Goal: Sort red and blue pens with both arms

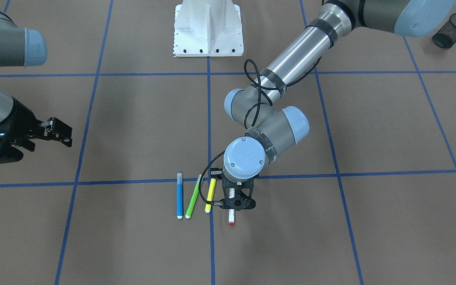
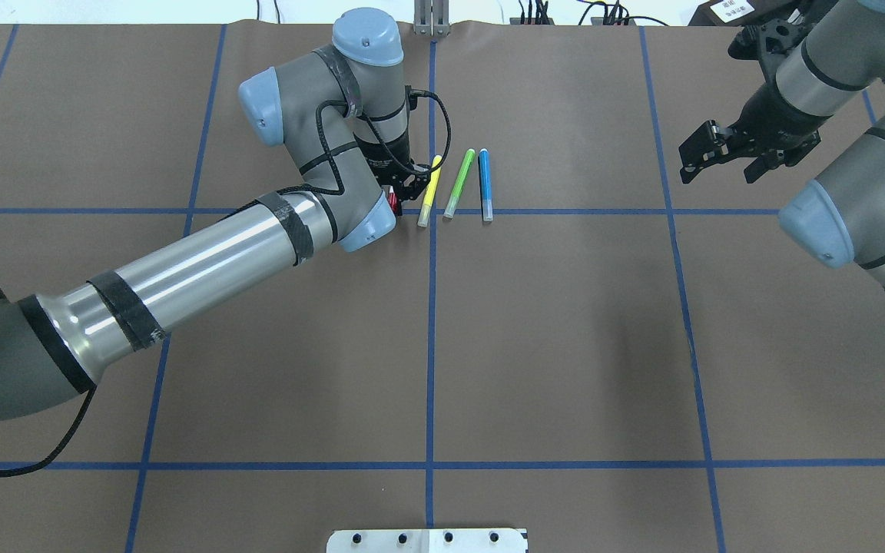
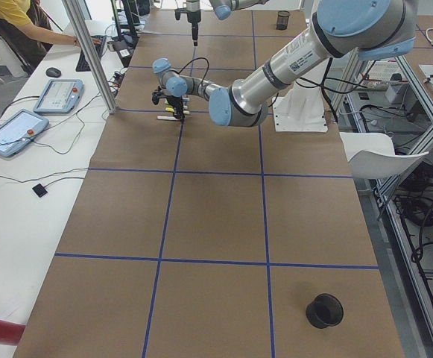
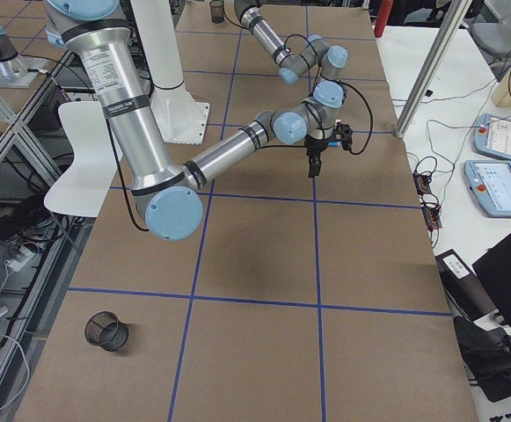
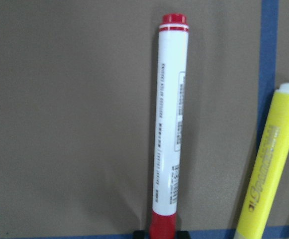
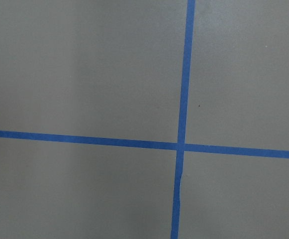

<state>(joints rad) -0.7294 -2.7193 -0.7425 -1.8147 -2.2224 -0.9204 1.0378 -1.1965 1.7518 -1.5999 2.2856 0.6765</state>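
The red pen (image 5: pixel 169 124), a white barrel with a red cap and red end, lies on the brown table. My left gripper (image 1: pixel 238 204) stands over it, closing on its red cap end; the wrist view shows black fingertips (image 5: pixel 144 234) beside the cap. Only the pen's far end (image 1: pixel 231 218) sticks out past the gripper in the front view. The blue pen (image 1: pixel 179 196) (image 2: pixel 485 184) lies parallel, three places away, untouched. My right gripper (image 2: pixel 723 161) (image 1: pixel 50 136) hovers open and empty far off at its own side, over bare table and blue tape lines.
A yellow highlighter (image 1: pixel 210 194) (image 5: pixel 266 169) lies right beside the red pen, with a green highlighter (image 1: pixel 193 196) between it and the blue pen. A black mesh cup (image 1: pixel 451 31) lies at the left arm's side. The white robot base (image 1: pixel 208 31) stands behind.
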